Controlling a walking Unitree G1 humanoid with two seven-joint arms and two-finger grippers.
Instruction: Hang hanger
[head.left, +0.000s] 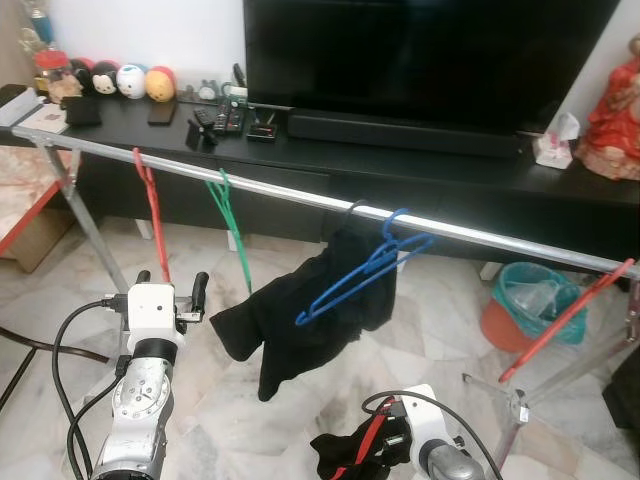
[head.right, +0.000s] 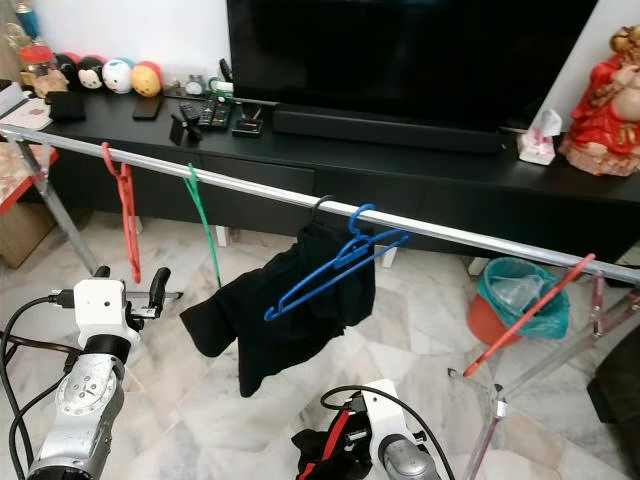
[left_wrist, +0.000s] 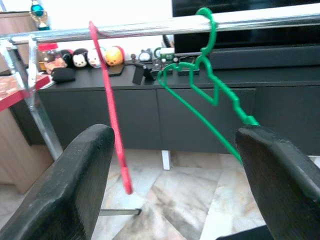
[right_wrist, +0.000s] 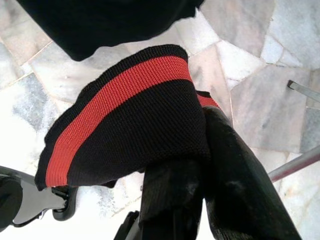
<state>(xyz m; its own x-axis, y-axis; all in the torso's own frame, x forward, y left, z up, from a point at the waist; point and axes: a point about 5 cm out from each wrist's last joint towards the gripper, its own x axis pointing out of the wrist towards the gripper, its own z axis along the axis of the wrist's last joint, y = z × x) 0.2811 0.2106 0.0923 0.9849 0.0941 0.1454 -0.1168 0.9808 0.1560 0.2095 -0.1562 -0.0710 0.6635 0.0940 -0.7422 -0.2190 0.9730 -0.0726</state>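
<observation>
- The long silver metal clothes rail (head.left: 300, 195) runs across the scene in front of a black TV console (head.left: 420, 160).
- Hung on the rail: a red plastic hanger (head.left: 152, 215), a green plastic hanger (head.left: 232, 225), a blue plastic hanger (head.left: 365, 270) and, near the rail's right end, a second red hanger (head.left: 565, 320), tilted.
- A black garment (head.left: 300, 315) hangs from the rail, behind the blue hanger.
- The left gripper (head.left: 170, 290) is raised below the rail, near the first red hanger; its black fingers (left_wrist: 70, 185) are spread apart and hold nothing.
- The right gripper (right_wrist: 200, 165) is low above the marble floor (head.left: 420, 350); its fingers are closed on a black knitted cloth with a red stripe (right_wrist: 125, 120).
</observation>
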